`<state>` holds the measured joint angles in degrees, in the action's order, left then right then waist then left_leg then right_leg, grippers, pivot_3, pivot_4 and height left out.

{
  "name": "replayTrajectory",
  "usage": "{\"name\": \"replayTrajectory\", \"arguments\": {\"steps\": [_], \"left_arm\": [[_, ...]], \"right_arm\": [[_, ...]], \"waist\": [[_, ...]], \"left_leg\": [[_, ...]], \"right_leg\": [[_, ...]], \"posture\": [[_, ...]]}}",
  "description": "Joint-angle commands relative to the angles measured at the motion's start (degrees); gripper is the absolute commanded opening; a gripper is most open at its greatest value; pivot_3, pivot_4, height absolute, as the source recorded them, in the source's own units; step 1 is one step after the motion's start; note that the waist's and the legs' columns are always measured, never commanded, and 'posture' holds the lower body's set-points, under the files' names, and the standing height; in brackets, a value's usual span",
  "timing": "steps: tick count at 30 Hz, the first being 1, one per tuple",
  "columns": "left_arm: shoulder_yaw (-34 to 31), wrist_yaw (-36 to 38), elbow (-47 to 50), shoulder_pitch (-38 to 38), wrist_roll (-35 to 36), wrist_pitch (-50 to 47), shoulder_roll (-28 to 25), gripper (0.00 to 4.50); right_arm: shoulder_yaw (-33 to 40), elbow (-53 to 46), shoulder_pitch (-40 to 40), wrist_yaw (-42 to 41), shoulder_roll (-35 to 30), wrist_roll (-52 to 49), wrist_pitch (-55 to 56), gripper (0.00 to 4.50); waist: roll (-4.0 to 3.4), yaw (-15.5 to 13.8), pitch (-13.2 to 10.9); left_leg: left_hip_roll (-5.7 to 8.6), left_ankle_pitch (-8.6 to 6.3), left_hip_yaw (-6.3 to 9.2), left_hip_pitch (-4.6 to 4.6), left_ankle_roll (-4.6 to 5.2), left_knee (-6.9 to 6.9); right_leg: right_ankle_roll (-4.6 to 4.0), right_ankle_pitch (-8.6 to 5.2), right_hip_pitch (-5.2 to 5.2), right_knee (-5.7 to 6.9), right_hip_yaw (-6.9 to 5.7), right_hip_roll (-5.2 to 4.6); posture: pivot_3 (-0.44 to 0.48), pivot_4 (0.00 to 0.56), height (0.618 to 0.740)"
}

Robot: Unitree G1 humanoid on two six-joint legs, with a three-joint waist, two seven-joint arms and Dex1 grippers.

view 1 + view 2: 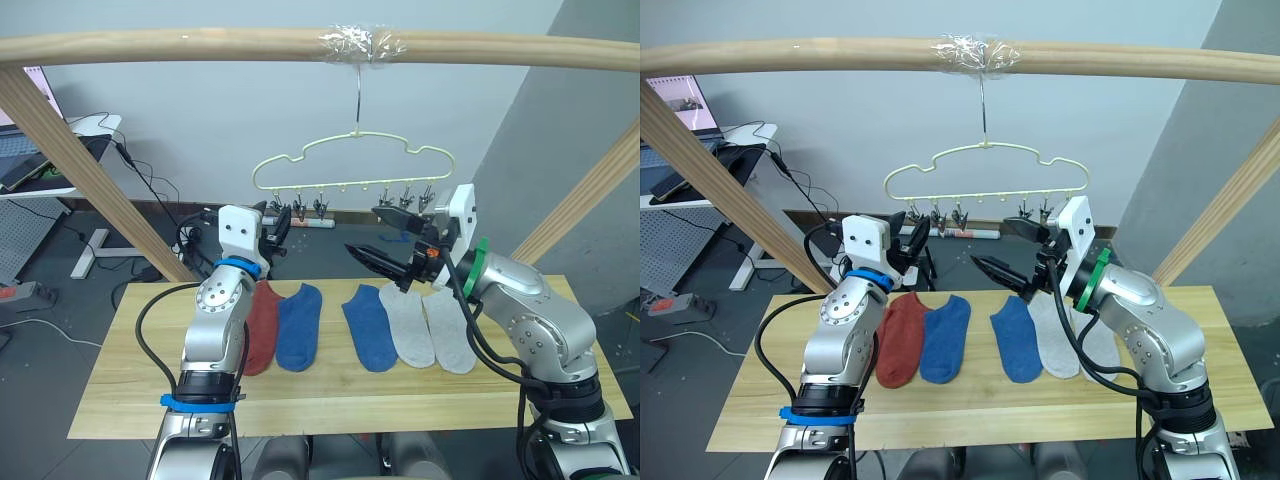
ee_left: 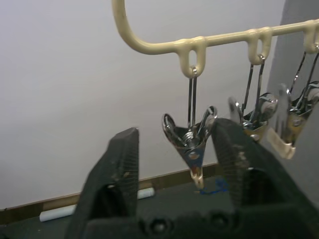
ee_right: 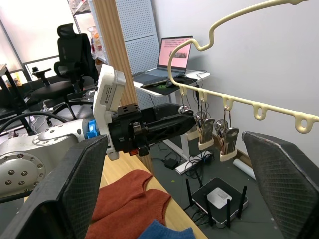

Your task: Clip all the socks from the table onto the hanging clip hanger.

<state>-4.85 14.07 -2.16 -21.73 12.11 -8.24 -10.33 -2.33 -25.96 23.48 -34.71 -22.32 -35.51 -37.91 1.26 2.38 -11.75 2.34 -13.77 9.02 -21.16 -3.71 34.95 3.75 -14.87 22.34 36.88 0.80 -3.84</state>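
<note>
The pale-yellow clip hanger (image 1: 352,165) hangs by its hook from the wooden pole, with dark metal clips (image 1: 300,212) along its lower bar. My left gripper (image 1: 280,225) is raised at the hanger's left end and open; its fingers stand on either side of the leftmost clip (image 2: 192,144). My right gripper (image 1: 364,229) is wide open below the right-hand clips (image 1: 410,198), holding nothing. On the table (image 1: 330,395) the socks lie in a row: two rust-red socks (image 1: 262,325) partly behind my left arm, two blue socks (image 1: 298,325) (image 1: 368,325), and two grey socks (image 1: 405,322) (image 1: 448,335).
A round wooden pole (image 1: 200,45) spans the top, held by slanted wooden struts (image 1: 90,175) on both sides of the table. Behind on the left are a desk with a laptop (image 1: 690,105), cables on the floor and an office chair (image 3: 65,59).
</note>
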Motion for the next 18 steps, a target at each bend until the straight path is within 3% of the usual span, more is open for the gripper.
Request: {"name": "replayTrajectory", "arguments": {"steps": [1,18], "left_arm": [[-0.5,-0.3,1.9,-1.1,0.0,1.2,0.2,2.46],[-0.7,-0.1,1.3,-2.4,0.1,1.9,0.6,2.46]], "right_arm": [[1.1,-1.2,1.1,0.1,0.2,-0.6,1.2,4.50],[0.8,-1.3,0.7,0.1,0.2,0.2,2.0,4.50]], "waist": [[0.00,0.0,0.0],[0.00,0.0,0.0]], "left_leg": [[0.00,0.00,0.00,0.00,0.00,0.00],[0.00,0.00,0.00,-0.01,0.00,0.00]], "right_leg": [[0.00,0.00,0.00,0.00,0.00,0.00],[0.00,0.00,0.01,0.00,-0.01,0.00]], "posture": [[-0.100,0.193,0.740],[-0.102,0.191,0.740]]}}
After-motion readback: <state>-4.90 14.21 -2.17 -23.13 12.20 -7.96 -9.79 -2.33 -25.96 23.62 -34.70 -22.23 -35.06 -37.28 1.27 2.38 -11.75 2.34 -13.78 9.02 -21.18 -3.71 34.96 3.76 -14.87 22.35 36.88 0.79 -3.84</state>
